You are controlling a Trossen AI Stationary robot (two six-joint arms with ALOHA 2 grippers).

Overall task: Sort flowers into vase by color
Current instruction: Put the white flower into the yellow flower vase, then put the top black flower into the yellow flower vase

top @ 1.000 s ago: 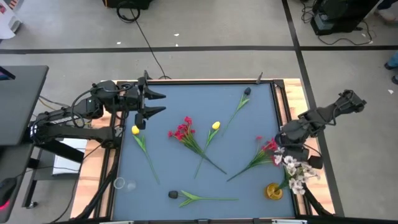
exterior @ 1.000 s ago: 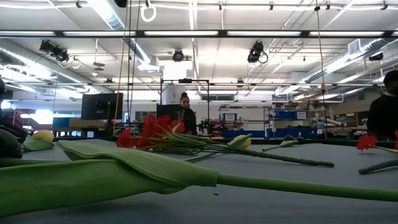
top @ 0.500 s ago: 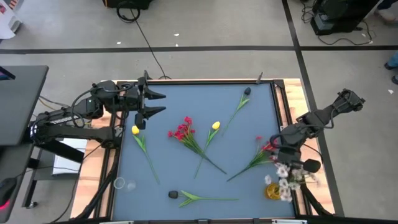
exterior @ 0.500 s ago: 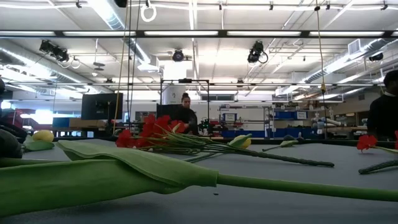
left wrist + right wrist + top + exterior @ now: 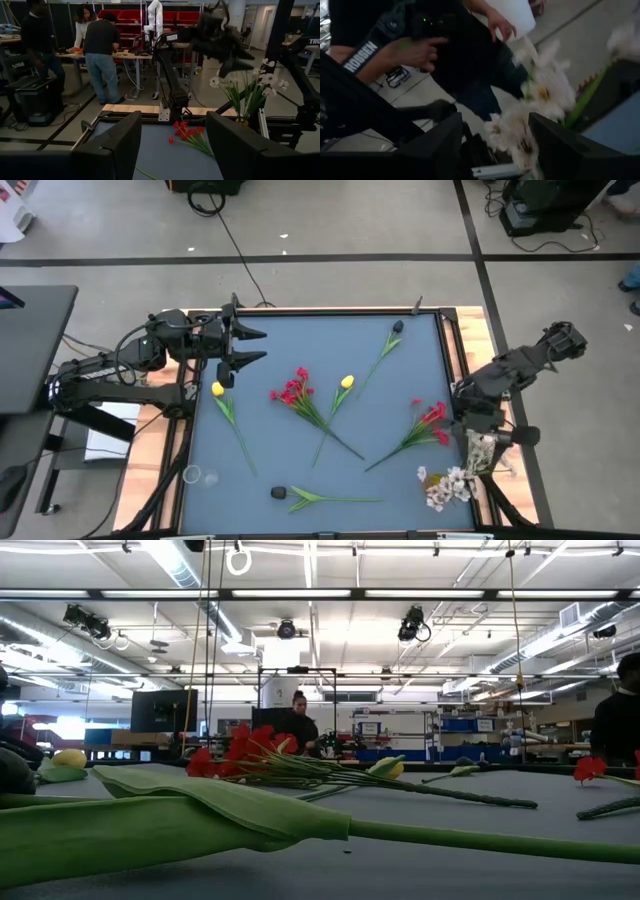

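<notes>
The white blossom spray (image 5: 450, 483) stands at the table's near right corner, its stems running down out of sight (image 5: 246, 102); what it stands in is hidden under the blossoms. My right gripper (image 5: 482, 430) hangs just above it with its fingers apart (image 5: 235, 60), and the blossoms (image 5: 535, 107) lie beyond the fingertips. My left gripper (image 5: 248, 346) is open and empty at the far left corner. Two red clusters (image 5: 292, 388) (image 5: 432, 416), two yellow tulips (image 5: 218, 389) (image 5: 347, 382) and two dark buds (image 5: 397, 327) (image 5: 278, 493) lie flat on the blue mat.
A small clear glass (image 5: 192, 475) stands on the mat at the near left. The wooden table rim (image 5: 470, 330) frames the mat. In the low view a leaf (image 5: 200, 808) lies close to the camera. People stand in the room beyond the table.
The white spray has swung from beside my right gripper toward the near edge, and its blossoms now cover the amber vase that showed there before. My right gripper has drawn back a little toward the table's right edge.
</notes>
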